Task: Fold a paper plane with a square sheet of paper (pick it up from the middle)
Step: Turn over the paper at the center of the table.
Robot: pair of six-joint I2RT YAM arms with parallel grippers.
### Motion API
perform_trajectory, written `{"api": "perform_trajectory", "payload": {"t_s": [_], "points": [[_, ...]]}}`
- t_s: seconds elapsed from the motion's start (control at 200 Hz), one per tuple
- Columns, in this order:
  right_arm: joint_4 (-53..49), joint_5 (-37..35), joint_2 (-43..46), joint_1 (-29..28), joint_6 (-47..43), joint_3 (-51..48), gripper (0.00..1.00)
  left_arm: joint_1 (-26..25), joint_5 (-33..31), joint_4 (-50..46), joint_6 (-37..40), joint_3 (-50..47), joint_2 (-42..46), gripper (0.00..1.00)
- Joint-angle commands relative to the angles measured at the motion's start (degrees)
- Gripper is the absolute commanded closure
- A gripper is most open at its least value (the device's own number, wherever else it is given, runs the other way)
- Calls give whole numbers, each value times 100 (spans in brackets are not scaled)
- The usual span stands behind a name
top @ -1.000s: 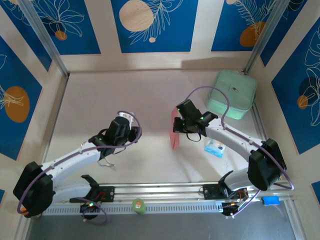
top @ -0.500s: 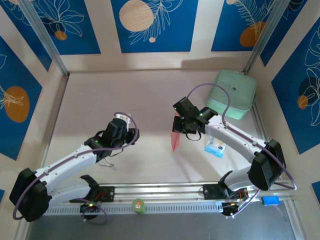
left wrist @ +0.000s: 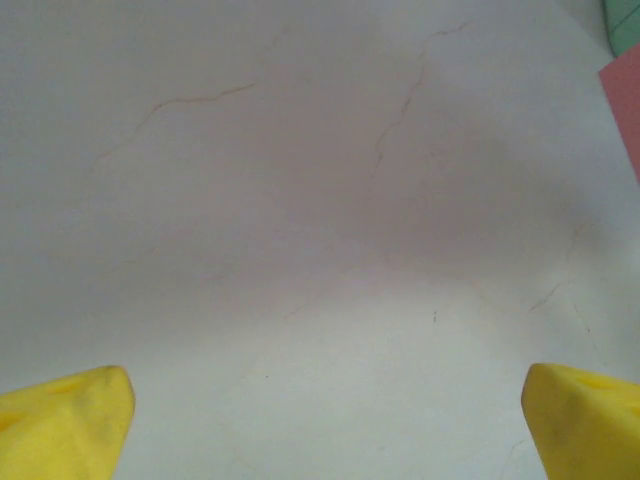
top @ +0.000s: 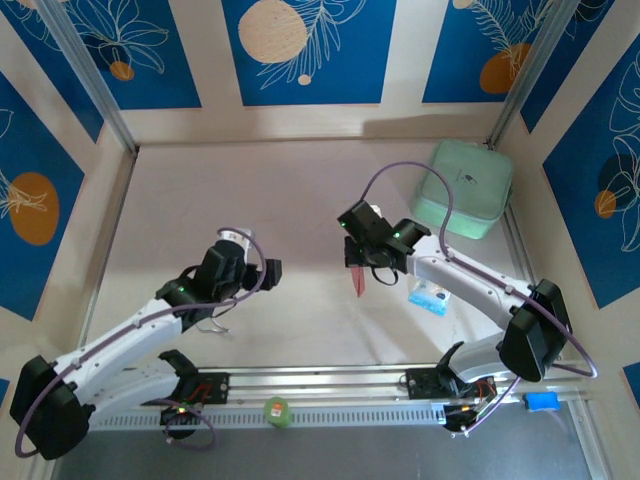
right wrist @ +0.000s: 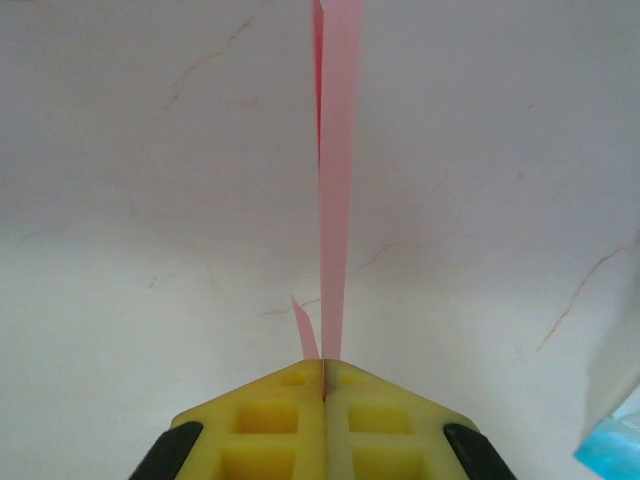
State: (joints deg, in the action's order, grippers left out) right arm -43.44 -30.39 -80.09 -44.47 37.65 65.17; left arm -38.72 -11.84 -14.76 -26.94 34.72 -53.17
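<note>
The paper is a pink-red sheet, seen nearly edge-on, hanging point-down above the middle of the table. My right gripper [top: 362, 263] is shut on its upper edge. In the right wrist view the paper [right wrist: 335, 180] runs straight away from the closed yellow pads [right wrist: 290, 400], edge-on, with a small flap to its left; the right gripper [right wrist: 323, 375] pinches it at the crease. My left gripper [top: 252, 280] stands open to the left, apart from the paper. In the left wrist view its gripper [left wrist: 325, 425] holds nothing, and a corner of the pink paper [left wrist: 625, 110] shows at the right edge.
A mint-green case [top: 463, 187] sits at the back right corner. A small blue-and-white packet [top: 428, 296] lies on the table under the right forearm, also as the packet [right wrist: 612, 445]. A green roll [top: 276, 411] rests on the front rail.
The left gripper has opened wide, and its arm has drawn back slightly toward the near left. The right gripper has turned the paper, which now looks narrower from above.
</note>
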Motion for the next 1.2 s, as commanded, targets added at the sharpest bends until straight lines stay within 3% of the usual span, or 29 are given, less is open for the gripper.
{"api": "perform_trajectory", "payload": {"t_s": [0.0, 0.295, 0.435, 0.685, 0.78, 0.89, 0.945, 1.035, 1.11, 1.195], "points": [[-406, -609, -347, -79, -249, 200, 100, 168, 30, 4, 35, -109, 302, 0], [-1457, -1827, -1717, -183, 37, 1039, 100, 769, 246, -721, -518, 92, 291, 0], [-1393, -1623, -2285, -243, -70, 1235, 100, 1020, 14, -1139, -784, 104, 429, 0], [-860, 309, -3224, -441, -167, 1931, 94, 1235, -312, -1554, -1086, 15, 832, 0], [-584, 1244, -3350, -423, -57, 2120, 87, 1244, -241, -1544, -1048, 2, 886, 0], [-227, 2261, -3154, -353, 319, 2115, 61, 1244, 234, -1915, -1083, 207, 628, 0], [178, 2558, -2835, -332, 538, 1809, 50, 1244, 708, -1801, -1063, 174, 555, 4], [1072, 2904, -2107, -224, 722, 1001, 47, 1244, 1482, -1030, -1089, -234, 579, 16], [1809, 3054, -1479, 13, 946, 8, 48, 1244, 2003, -485, -1200, -431, 523, 26], [2593, 3441, -807, 554, 1451, -1173, 59, 1236, 2393, -214, -1295, -400, 302, 39]]}}
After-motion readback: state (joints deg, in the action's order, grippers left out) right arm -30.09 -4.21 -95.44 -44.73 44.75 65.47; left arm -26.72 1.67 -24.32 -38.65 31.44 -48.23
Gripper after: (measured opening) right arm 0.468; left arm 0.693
